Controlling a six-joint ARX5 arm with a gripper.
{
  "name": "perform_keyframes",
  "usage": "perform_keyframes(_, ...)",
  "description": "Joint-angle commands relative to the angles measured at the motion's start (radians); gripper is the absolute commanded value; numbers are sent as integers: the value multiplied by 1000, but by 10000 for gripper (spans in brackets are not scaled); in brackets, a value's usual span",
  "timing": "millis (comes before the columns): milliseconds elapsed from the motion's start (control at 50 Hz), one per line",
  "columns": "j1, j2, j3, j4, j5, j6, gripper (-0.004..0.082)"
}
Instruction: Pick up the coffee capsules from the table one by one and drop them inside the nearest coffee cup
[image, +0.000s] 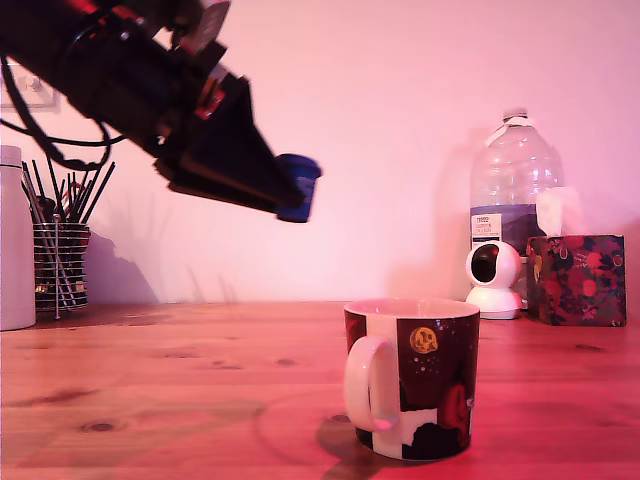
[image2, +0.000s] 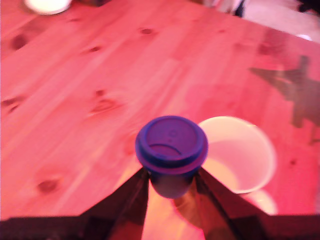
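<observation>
One dark blue coffee capsule (image: 297, 186) is clamped in the pincer (image: 290, 190), high above the desk (image: 180, 390), at about ten o'clock from the single coffee cup (image: 415, 378) in the exterior view. Behind stand one water bottle (image: 514, 180), a small white camera (image: 493, 279), a patterned box (image: 576, 280), a wire pen holder (image: 60, 262) and a white cylinder (image: 14, 240); nothing lies between capsule and cup.

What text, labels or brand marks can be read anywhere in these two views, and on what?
None is legible.
Clear plastic water bottle: its label has print, too blurred to read.
Stout dark ceramic mug: pictures only, no words.
Dark blue tapered capsule in the claw: an embossed mark, no letters.
</observation>
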Motion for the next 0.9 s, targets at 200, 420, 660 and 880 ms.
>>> perform_keyframes(200, -65, -16, -24, 10, -5, -31, 203)
perform_keyframes(420, -111, -16, -24, 19, -27, -51, 203)
perform_keyframes(660, -165, -13, -24, 36, -50, -86, 203)
perform_keyframes(880, -207, 27, -24, 65, -79, -108, 203)
